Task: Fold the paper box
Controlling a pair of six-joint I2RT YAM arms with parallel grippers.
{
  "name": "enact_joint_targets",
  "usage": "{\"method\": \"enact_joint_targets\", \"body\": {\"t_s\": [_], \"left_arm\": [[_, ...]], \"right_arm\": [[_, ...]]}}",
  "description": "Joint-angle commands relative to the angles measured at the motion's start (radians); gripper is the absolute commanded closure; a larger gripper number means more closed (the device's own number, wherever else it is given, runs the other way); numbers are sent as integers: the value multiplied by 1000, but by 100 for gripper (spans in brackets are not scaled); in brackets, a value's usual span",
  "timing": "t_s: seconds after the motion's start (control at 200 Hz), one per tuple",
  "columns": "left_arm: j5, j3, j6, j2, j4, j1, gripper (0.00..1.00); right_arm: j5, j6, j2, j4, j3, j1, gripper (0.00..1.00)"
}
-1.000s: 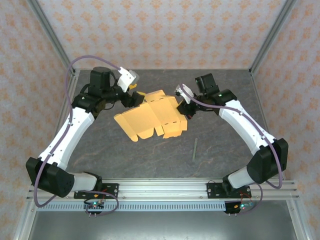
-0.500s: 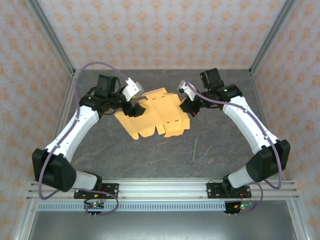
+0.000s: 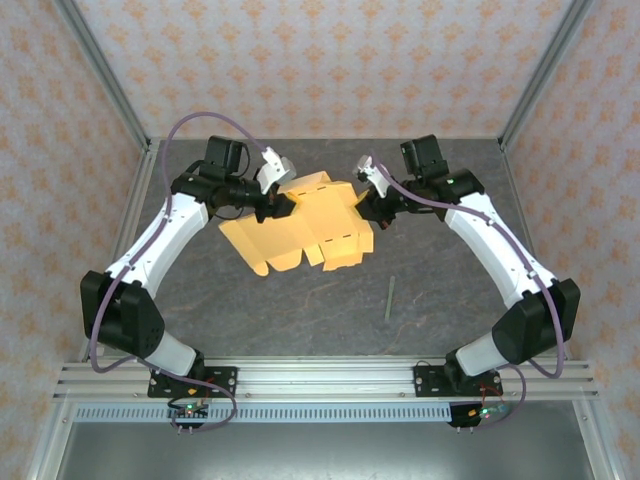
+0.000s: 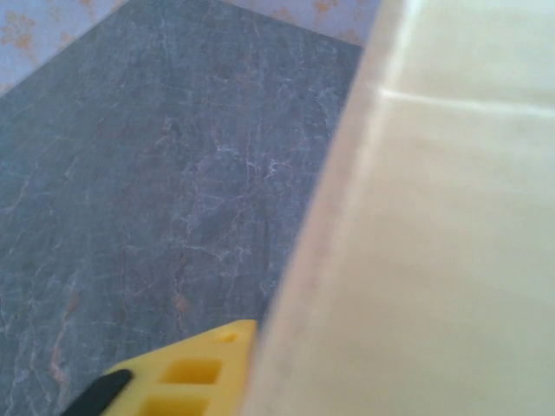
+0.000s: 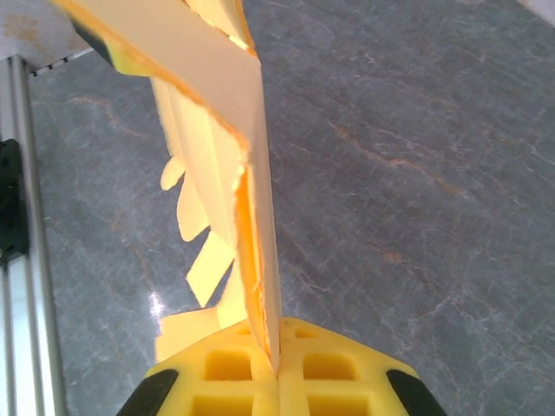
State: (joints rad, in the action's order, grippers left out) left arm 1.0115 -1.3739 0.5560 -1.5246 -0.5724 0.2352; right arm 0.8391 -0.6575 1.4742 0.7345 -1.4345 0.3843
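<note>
The paper box (image 3: 300, 232) is a light orange die-cut sheet with flaps, held up above the grey table between both arms. My left gripper (image 3: 280, 206) is at the sheet's upper left edge. In the left wrist view one yellow finger (image 4: 186, 374) presses against the blurred card (image 4: 434, 217), which hides the other finger. My right gripper (image 3: 368, 212) holds the sheet's right edge. In the right wrist view both yellow pads (image 5: 217, 368) are shut with the card (image 5: 260, 225) pinched edge-on between them at the right gripper (image 5: 279, 368), and flaps hang off to the left.
A thin greenish stick (image 3: 390, 298) lies on the table (image 3: 250, 310) to the right of centre. An aluminium rail (image 3: 320, 375) runs along the near edge, and slanted frame posts (image 3: 110, 90) stand at the back corners.
My left arm swung in toward the sheet, and its jaws went from wide open to nearly closed at the upper left edge. The sheet shifted slightly left. The right gripper kept its hold.
</note>
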Motion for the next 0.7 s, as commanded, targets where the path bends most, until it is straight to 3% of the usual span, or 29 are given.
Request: {"method": "enact_joint_targets", "body": {"t_s": [0.0,0.305,0.52,0.596,0.696], "left_arm": [[41,-21,-83,0,18,-7,86],[-2,-47,-382,-30,123,-5,92],[-74,-63,-560,-85,186,-5,91],[-91,-72,-577,-98,182,-5,90],[-102,-81,-565,-101,166,-6,85]], "right_arm": [[-98,101,-51,-188,56,28,100],[-725,226,-133,-514,253,201,100],[-1142,272,-52,-601,254,354,100],[-1214,274,-13,-581,227,378,100],[-1186,268,-2,-557,222,378,100]]}}
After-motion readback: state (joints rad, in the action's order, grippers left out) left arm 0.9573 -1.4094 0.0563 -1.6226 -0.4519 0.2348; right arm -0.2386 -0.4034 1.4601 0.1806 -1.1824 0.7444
